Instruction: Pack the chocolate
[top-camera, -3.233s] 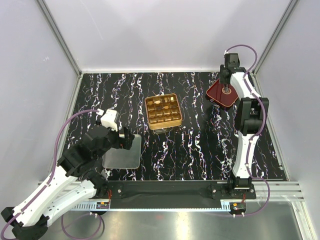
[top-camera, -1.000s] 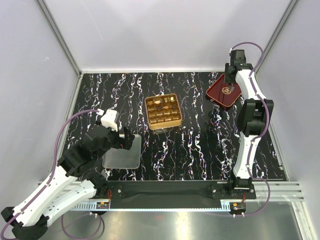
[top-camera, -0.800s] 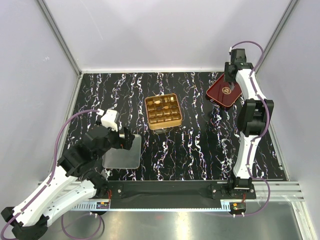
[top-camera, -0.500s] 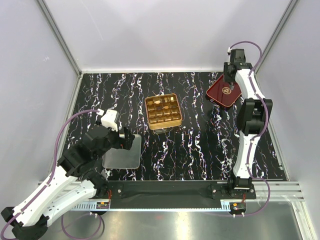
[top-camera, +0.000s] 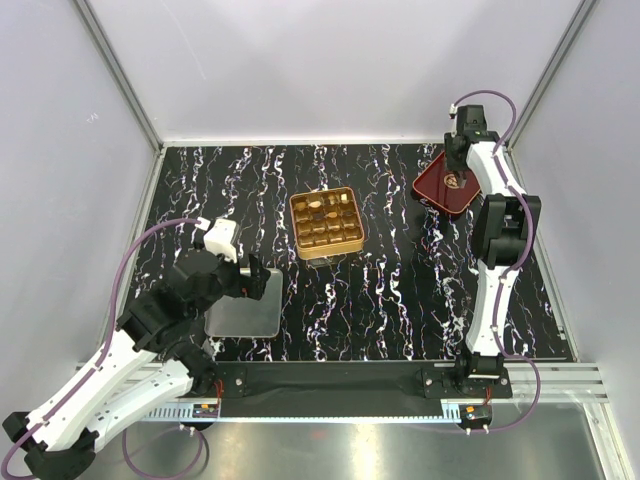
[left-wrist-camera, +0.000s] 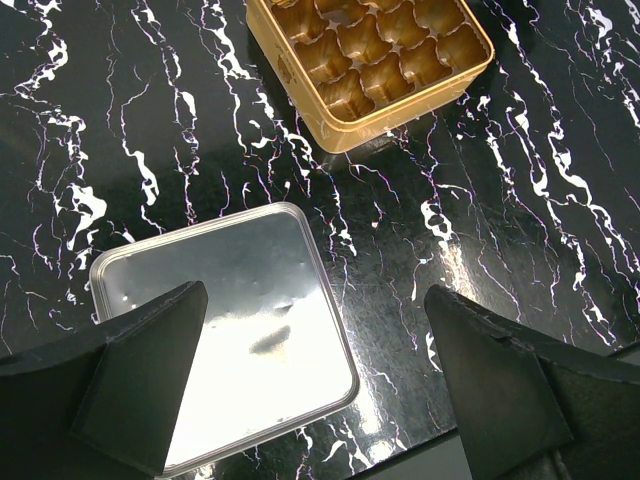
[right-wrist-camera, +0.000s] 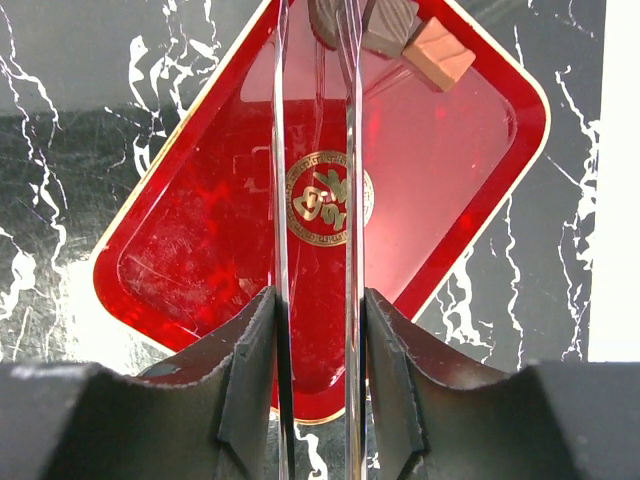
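Three pieces of chocolate lie at the far edge of the dark red tray (right-wrist-camera: 190, 240), two dark (right-wrist-camera: 388, 24) and one tan (right-wrist-camera: 440, 56). My right gripper (right-wrist-camera: 318, 300) is shut on thin tongs (right-wrist-camera: 352, 180). The tongs' tips reach a dark piece; whether they pinch it is unclear. From above, the right gripper (top-camera: 458, 168) hangs over the red tray (top-camera: 440, 195). The gold tin (top-camera: 326, 222) holds several chocolate pieces (top-camera: 316, 208) in its far rows. My left gripper (left-wrist-camera: 315, 340) is open, high over the lid's right edge.
A silver square lid (left-wrist-camera: 225, 330) lies flat under the left gripper, near the table's front edge. The gold tin (left-wrist-camera: 370, 60) sits just beyond it with its near cells bare. The back wall stands close behind the red tray.
The right wrist has moved slightly right over the tray's far part, then drifted slightly left. The left arm has not moved.
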